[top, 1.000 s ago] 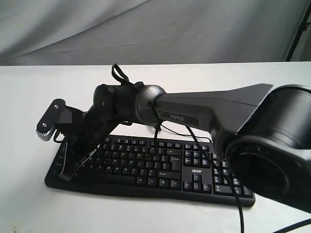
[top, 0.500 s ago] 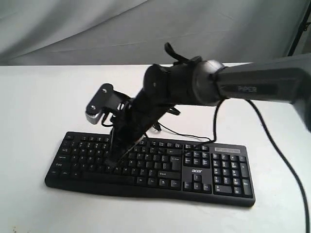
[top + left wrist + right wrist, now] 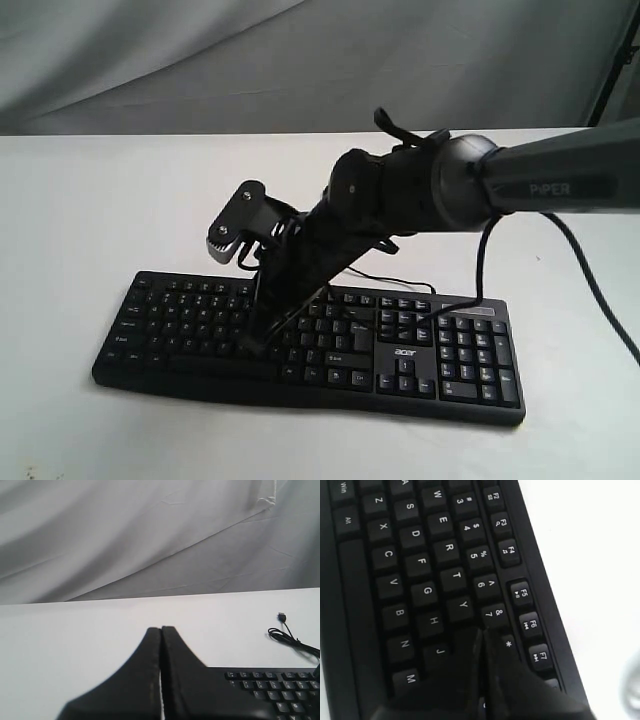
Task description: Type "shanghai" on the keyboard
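Observation:
The black keyboard [image 3: 400,352] lies on the white table, with its number pad on the right. My right gripper [image 3: 252,345] reaches across from the right and points steeply down at the letter keys left of centre. It is shut with nothing between its fingers. In the right wrist view the shut tips [image 3: 482,630] sit just past the Y, 7 and J keys of the keyboard [image 3: 420,560] and hide the key beneath them. My left gripper [image 3: 161,628] is shut and empty, held above the table beside a corner of the keyboard [image 3: 270,685].
The keyboard's thin cable ends in a loose USB plug [image 3: 282,616] on the table behind it. A cable from the right arm [image 3: 480,270] hangs over the number pad side. Grey cloth [image 3: 300,60] backs the table.
The right arm has swung from the keyboard's left end toward its middle, carrying the shut tips rightward along the letter rows.

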